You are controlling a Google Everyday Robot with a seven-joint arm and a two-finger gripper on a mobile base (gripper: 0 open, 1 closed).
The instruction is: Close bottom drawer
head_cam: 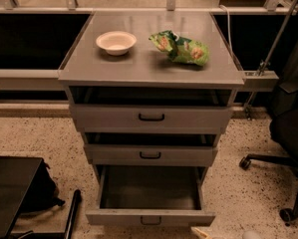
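Grey metal bottom drawer [149, 217], lowest of three, is pulled well out of the grey cabinet. Gripper [200, 232]: only a pale tip at the bottom edge, near the drawer's front right corner; grip state cannot tell. White round bowl [116, 42] and green crumpled snack bag [181, 48] sit apart on the bench [138, 68].

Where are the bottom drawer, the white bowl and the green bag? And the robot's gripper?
bottom drawer [119, 217], camera view, on its flat front panel.
white bowl [116, 42], camera view, on its inner hollow.
green bag [182, 49], camera view, on its crumpled middle.
gripper, not in view here.
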